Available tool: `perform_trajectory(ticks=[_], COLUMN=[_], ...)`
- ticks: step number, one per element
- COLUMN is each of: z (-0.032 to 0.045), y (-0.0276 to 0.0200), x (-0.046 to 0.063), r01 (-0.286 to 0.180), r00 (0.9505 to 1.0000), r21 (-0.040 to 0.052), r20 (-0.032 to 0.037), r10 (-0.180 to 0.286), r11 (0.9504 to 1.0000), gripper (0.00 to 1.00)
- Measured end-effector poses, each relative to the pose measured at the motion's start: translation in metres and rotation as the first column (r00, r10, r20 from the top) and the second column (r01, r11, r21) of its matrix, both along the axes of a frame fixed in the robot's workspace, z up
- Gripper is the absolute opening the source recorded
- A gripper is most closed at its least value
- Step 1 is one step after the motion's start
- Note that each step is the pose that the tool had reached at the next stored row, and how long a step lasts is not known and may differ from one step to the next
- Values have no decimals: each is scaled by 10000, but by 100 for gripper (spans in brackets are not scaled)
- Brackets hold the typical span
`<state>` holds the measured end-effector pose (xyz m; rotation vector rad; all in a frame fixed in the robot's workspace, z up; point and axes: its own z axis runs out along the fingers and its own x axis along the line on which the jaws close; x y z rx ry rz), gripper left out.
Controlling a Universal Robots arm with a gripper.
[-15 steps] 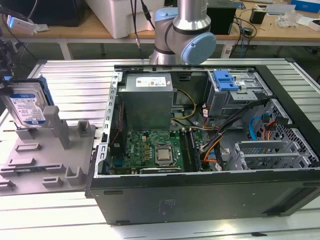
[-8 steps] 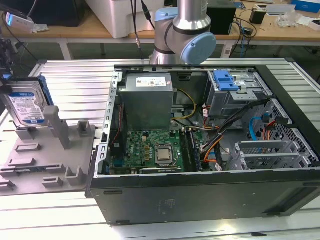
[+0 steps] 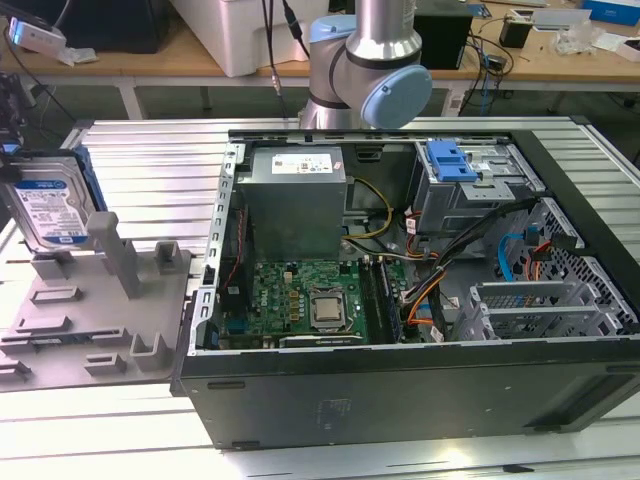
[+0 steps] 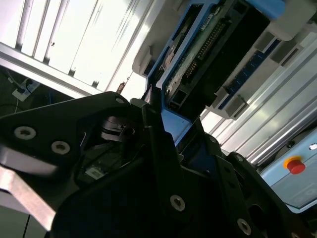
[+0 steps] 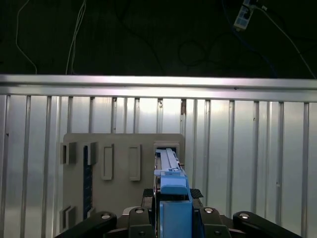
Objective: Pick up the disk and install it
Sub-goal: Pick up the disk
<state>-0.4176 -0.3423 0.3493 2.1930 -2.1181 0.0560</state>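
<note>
The disk [image 3: 48, 208], a silver hard drive with a white-and-blue label in a blue carrier, stands upright at the exterior view's far left, over a slot of the grey holder block [image 3: 110, 300]. My gripper [image 3: 18, 150] comes down on its upper edge and is opening to let go of it. In the first wrist view the disk's blue edge [image 5: 174, 208] runs between the dark fingers of the gripper [image 5: 172, 193], with the holder block [image 5: 119, 163] beneath. The second wrist view shows the disk's circuit-board side [image 4: 208, 44] by the gripper [image 4: 163, 119].
An open computer case [image 3: 400, 380] lies on the slatted aluminium table [image 3: 150, 150]. Inside are a power supply [image 3: 297, 195], a motherboard [image 3: 310, 300], cables, and a grey drive cage [image 3: 470, 195] topped by a blue latch [image 3: 452, 160]. The arm's base [image 3: 370, 60] stands behind the case.
</note>
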Motion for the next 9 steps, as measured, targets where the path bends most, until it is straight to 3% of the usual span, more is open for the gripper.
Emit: perform_trajectory(ticks=[9], z=[103], y=[21], x=[0], r01=[-44], r00=[10000], r21=[-42], r20=[61], r10=[44], r11=[10000], gripper=[37])
